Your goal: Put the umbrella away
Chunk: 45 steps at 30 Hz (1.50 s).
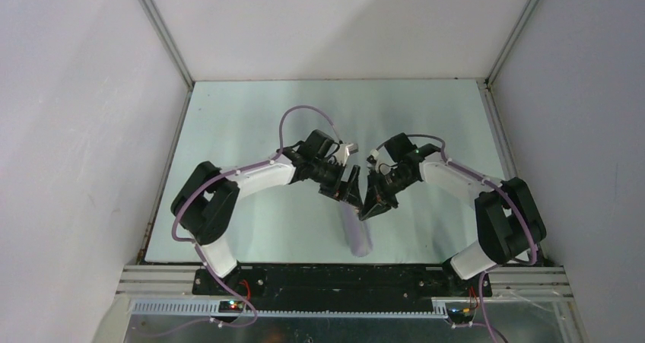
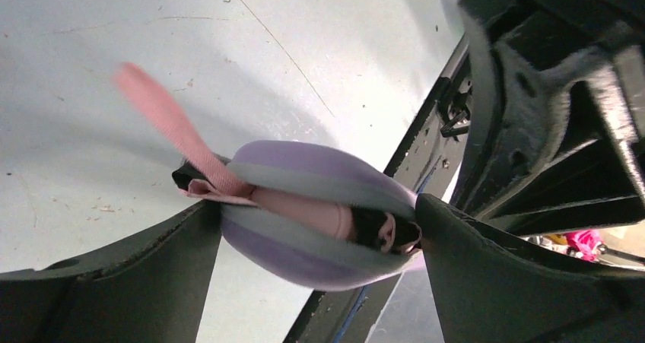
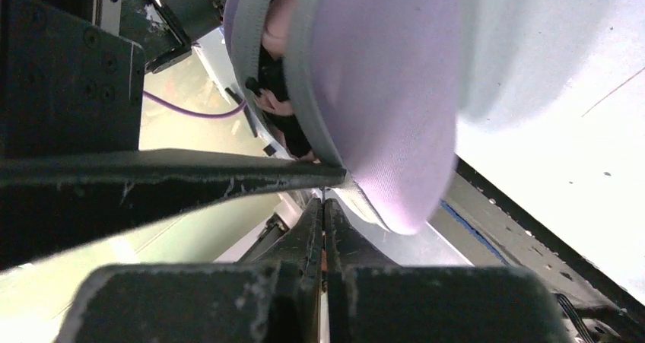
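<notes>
Well, lilac case [image 2: 304, 164] holds umbrella [image 2: 298, 211]; left pincer [image 2: 316, 215] spread, right pincer [image 3: 323, 206] pressed together.

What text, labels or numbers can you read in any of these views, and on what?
None can be read. The lilac case, the pink umbrella tucked inside it, the strap and the table carry no visible print in any view.
</notes>
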{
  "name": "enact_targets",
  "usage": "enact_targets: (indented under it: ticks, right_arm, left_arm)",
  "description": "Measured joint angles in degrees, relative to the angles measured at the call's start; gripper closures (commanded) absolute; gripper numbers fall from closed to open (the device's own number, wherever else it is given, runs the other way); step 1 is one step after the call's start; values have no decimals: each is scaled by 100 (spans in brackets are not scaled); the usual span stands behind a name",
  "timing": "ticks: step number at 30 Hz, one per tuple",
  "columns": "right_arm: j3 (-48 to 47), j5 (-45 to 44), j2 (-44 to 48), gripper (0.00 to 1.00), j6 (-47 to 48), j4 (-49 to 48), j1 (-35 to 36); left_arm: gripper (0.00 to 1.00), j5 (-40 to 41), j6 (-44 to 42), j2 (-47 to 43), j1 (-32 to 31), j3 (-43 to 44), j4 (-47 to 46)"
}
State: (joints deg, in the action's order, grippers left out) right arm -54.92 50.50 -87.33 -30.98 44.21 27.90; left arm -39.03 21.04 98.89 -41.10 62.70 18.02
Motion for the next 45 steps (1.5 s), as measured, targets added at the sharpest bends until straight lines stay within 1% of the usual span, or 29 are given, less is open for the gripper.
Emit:
enact_targets:
  ticks: [3, 10, 14, 19, 24, 28, 31, 38, 45]
  right_arm:
    - [-15, 133, -210, 100, 83, 68, -31]
    - [-308, 208, -778, 100, 610, 579, -144]
    - [-459, 203, -901, 100, 868, 868, -216]
    - [-568, 203, -966, 100, 1078, 1062, -232]
    - [-688, 201, -1099, 100, 1250, 1235, -232]
    - [-785, 188, -1202, 100, 1329, 1316, -232]
    - [-855, 173, -1276, 100, 1351, 1357, -236]
    - [-949, 24, -1447, 100, 1368, 1480, -243]
    - [-1255, -168, -1606, 100, 1543, 1799, -240]
  left_arm:
    - [0, 103, -15, 0, -66, -48, -101]
    - [0, 153, -4, -85, -87, -260, -332]
    - [0, 221, 57, -289, -59, -437, -487]
    - [0, 269, 28, -450, 44, -457, -632]
    - [0, 291, -280, -387, 68, -269, -271]
    - [1, 321, -562, -138, 31, 105, 22]
    - [3, 424, -728, 48, -42, 267, 197]
    - [4, 597, -953, 269, -302, 280, 437]
    - [4, 533, -907, 177, -317, 66, 308]
